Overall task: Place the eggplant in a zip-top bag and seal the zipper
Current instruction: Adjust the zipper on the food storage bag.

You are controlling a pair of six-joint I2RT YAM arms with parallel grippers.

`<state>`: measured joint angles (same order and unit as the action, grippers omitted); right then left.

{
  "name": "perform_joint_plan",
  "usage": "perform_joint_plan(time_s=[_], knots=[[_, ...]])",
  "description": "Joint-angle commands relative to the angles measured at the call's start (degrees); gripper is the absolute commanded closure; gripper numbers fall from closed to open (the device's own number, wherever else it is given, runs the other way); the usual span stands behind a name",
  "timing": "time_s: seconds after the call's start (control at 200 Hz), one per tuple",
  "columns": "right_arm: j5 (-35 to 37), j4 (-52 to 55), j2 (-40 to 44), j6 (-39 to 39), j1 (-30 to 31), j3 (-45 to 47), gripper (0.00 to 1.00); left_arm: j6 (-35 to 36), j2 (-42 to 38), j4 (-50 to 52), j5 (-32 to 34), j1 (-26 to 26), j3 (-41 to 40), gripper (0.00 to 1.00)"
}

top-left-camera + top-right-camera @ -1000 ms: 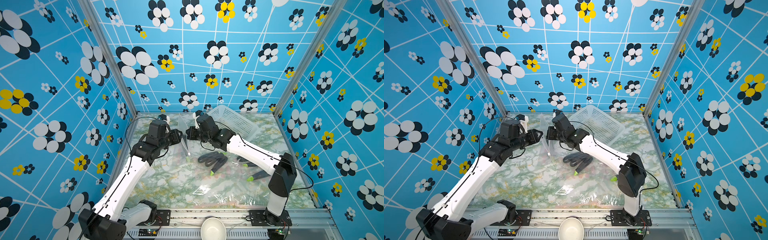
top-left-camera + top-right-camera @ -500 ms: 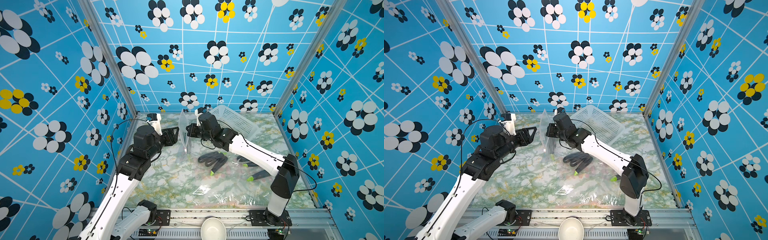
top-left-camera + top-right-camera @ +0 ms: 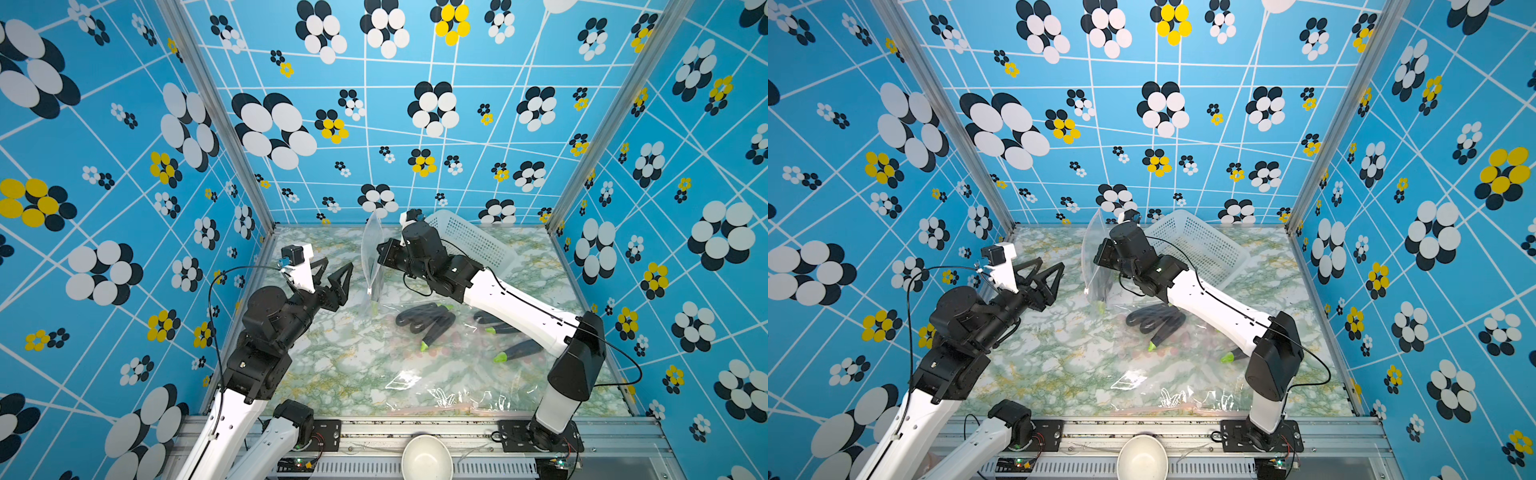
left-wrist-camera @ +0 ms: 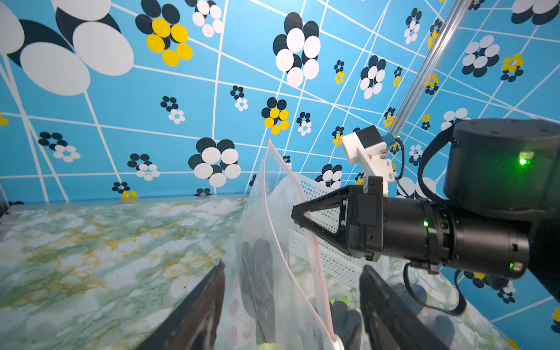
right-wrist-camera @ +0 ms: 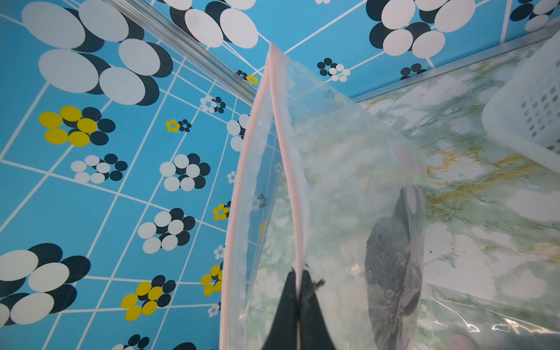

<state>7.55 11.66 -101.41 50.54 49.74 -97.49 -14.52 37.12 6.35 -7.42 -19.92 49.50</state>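
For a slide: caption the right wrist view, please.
Clear bag holding an eggplant, its gaping zipper rim pinched in the right end effector.

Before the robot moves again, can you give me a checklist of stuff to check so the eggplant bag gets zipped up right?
1. Eggplant inside the bag: ok.
2. Right gripper shut on the bag's zipper edge: ok.
3. Zipper sealed: not ok, its two pink strips stand apart.
4. Left gripper open and apart from the bag: ok.
5. Bag's bottom lifted off the table: cannot tell.
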Motion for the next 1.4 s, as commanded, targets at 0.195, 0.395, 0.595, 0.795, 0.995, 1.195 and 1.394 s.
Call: perform_joint_plan(time_s=[0.195, 0.395, 0.595, 0.795, 0.995, 1.195, 1.394], knots=[[4.68, -4.94, 3.76, 4.45, -0.06, -1.53, 1.00, 19.39, -9.48, -23.00, -4.95, -5.16, -17.09, 0.32], [4.17, -5.13, 4.23, 4.82, -0.04, -2.68, 1.00, 25.91, -9.45, -27.76, -2.07, -11.10, -23.26, 0.31], [3.60, -4.82, 4.86, 5.28, 0.07, -3.10, 1.00, 30.60, -3.86, -35.77, 4.26, -14.07, -25.26, 0.33], [3.50, -5.05, 5.05, 5.53, 0.45, -3.14, 1.00, 30.40, 2.55, -46.48, 9.83, -14.08, -26.17, 0.47], [3.36, -5.24, 5.63, 5.53, 0.53, -3.08, 1.00, 29.69, 6.58, -52.42, 12.54, -14.09, -26.68, 0.56], [2.60, -7.36, 6.61, 6.29, 0.54, -1.39, 1.00, 29.82, 9.69, -53.64, 13.40, -13.83, -25.80, 0.62], [2.07, -7.27, 7.24, 6.41, 0.62, -1.26, 1.00, 28.94, 11.62, -56.16, 13.66, -13.70, -26.00, 0.64]])
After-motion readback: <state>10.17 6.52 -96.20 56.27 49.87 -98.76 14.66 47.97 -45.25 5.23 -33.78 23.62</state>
